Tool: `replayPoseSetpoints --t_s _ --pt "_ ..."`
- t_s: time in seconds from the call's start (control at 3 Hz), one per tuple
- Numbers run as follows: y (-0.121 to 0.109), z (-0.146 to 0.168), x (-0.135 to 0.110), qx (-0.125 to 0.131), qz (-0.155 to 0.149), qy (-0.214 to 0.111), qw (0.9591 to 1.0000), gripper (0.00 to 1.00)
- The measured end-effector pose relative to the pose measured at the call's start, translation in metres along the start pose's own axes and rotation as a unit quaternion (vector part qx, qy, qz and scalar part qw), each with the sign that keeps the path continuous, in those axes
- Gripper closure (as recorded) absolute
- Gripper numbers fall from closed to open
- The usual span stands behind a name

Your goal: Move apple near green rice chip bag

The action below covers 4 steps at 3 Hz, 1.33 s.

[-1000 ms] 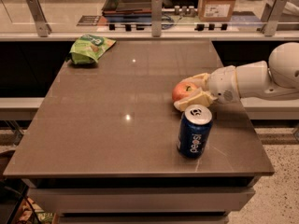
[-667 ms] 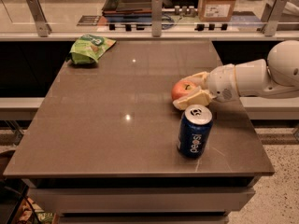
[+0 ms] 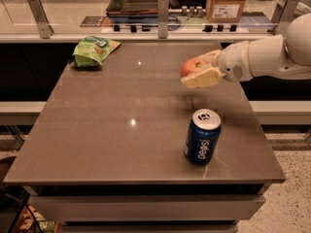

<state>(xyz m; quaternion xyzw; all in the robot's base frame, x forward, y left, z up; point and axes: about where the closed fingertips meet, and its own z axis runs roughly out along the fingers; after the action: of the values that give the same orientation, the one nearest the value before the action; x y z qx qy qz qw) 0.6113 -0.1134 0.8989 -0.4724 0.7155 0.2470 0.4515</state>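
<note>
Camera view: gripper [image 3: 196,71], pinching the apple [image 3: 188,67], has raised it clear of the table [image 3: 121,144], beyond the can [image 3: 202,136]. Transfer to the bag [image 3: 92,50] is outstanding.

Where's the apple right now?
Right of centre in the camera view, the gripper holds the apple above the table, beyond the blue can, far from the green rice chip bag.

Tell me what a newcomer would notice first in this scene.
First, the white arm reaching in from the right, its gripper holding the apple between its fingers above the table's right side. Next, the upright blue soda can near the front right edge. The green rice chip bag lies at the far left corner.
</note>
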Motion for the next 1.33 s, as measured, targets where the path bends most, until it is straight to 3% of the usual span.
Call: replayPoseSetpoints --t_s 0.33,0.67,1.33 --pt "-0.028 -0.007 -0.042 0.040 0.009 -0.016 0.9990 1.00" --pt "-0.047 -0.001 -0.082 0.054 0.001 -0.027 0.9981 1.00" --pt "-0.073 0.046 -0.144 0.031 -0.020 0.011 0.9993 1.00"
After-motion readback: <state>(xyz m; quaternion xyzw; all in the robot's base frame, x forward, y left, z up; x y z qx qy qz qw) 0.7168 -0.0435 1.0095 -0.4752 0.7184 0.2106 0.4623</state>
